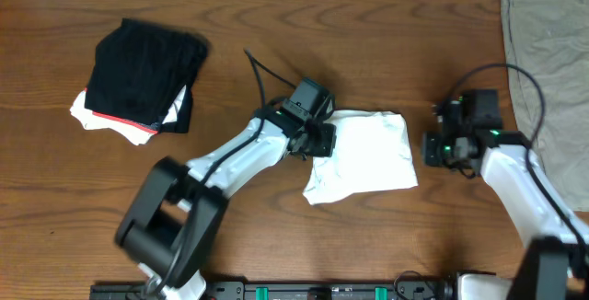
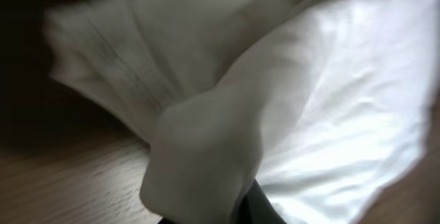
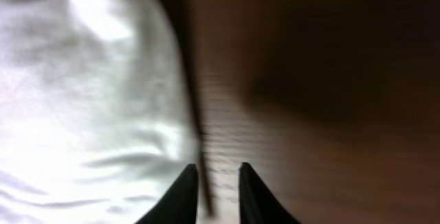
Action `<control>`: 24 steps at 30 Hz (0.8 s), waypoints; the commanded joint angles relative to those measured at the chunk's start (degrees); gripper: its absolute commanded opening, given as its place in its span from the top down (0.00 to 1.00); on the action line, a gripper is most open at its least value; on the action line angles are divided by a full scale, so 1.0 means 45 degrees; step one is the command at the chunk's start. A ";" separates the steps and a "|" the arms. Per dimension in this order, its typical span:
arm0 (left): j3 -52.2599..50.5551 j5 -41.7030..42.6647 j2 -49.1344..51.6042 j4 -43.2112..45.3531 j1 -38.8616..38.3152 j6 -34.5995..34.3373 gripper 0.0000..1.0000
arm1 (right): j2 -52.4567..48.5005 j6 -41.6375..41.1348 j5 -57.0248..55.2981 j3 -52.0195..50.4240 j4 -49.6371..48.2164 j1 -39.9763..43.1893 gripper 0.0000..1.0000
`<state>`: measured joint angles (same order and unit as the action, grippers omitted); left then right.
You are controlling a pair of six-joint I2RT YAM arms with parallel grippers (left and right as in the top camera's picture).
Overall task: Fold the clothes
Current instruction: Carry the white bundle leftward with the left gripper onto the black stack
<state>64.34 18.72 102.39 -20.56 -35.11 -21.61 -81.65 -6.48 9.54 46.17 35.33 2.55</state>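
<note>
The clothes (image 1: 368, 153), a white T-shirt, lie folded into a compact, slightly rumpled rectangle at the table's middle. My left gripper (image 1: 318, 140) is at their left edge, shut on a bunch of the fabric. In the left wrist view, the clothes (image 2: 206, 155) drape over the jaws of my left gripper (image 2: 234, 214) and hide most of them. My right gripper (image 1: 431, 148) hovers just off the shirt's right edge. In the right wrist view, my right gripper (image 3: 218, 176) stands slightly open over bare wood, with nothing between its fingers and the clothes (image 3: 89, 100) to their left.
A black folded garment with a red edge (image 1: 143, 79) rests on white cloth at the back left. A flat olive-grey cloth (image 1: 552, 51) lies along the right edge. A black cable (image 1: 260, 77) runs from the left arm toward the back.
</note>
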 commanded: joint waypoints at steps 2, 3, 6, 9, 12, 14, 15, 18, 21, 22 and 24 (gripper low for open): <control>0.0364 -0.2030 -0.1593 -0.0189 0.0010 -0.0015 0.94 | 0.0758 -0.1190 -0.1501 0.0151 0.0267 0.0486 0.74; 0.0364 -0.2463 -0.1826 -0.0243 0.0015 0.0000 0.94 | 0.0758 -0.1209 -0.1501 0.0112 0.0267 0.0534 0.73; 0.0369 -0.3589 -0.2419 -0.0257 0.0078 0.0529 0.94 | 0.0714 -0.1224 -0.1506 -0.0058 0.0277 0.0627 0.72; 0.0374 -0.4197 -0.2769 -0.0233 0.0272 0.1307 0.94 | 0.0661 -0.1219 -0.1511 -0.0131 0.0214 0.0622 0.70; 0.0393 -0.4823 -0.2905 -0.0233 0.0631 0.2055 0.94 | 0.0627 -0.1219 -0.1511 -0.0136 0.0141 0.0622 0.68; 0.0495 -0.5173 -0.2939 -0.0238 0.0962 0.2482 0.94 | 0.0622 -0.1219 -0.1511 -0.0136 0.0131 0.0622 0.67; 0.0568 -0.5207 -0.2948 -0.0233 0.1166 0.2773 0.94 | 0.0617 -0.1219 -0.1515 -0.0136 0.0131 0.0622 0.67; 0.0976 -0.5421 -0.2992 -0.0238 0.1928 0.3245 0.94 | 0.0617 -0.1219 -0.1613 -0.0209 0.0010 0.0622 0.65; 0.1549 -0.5416 -0.2992 -0.0238 0.2725 0.3575 0.94 | 0.0617 -0.1219 -0.1885 -0.0374 -0.0199 0.0622 0.63; 0.1758 -0.5416 -0.2992 -0.0238 0.2982 0.3667 0.94 | 0.0617 -0.1219 -0.1899 -0.0442 -0.0296 0.0622 0.62; 0.2244 -0.5416 -0.2992 -0.0233 0.3541 0.3764 0.94 | 0.0617 -0.1219 -0.1928 -0.0627 -0.0573 0.0622 0.59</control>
<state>69.89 -3.64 90.70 -22.11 -22.15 -7.51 -78.65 -11.46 2.28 44.80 33.61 4.97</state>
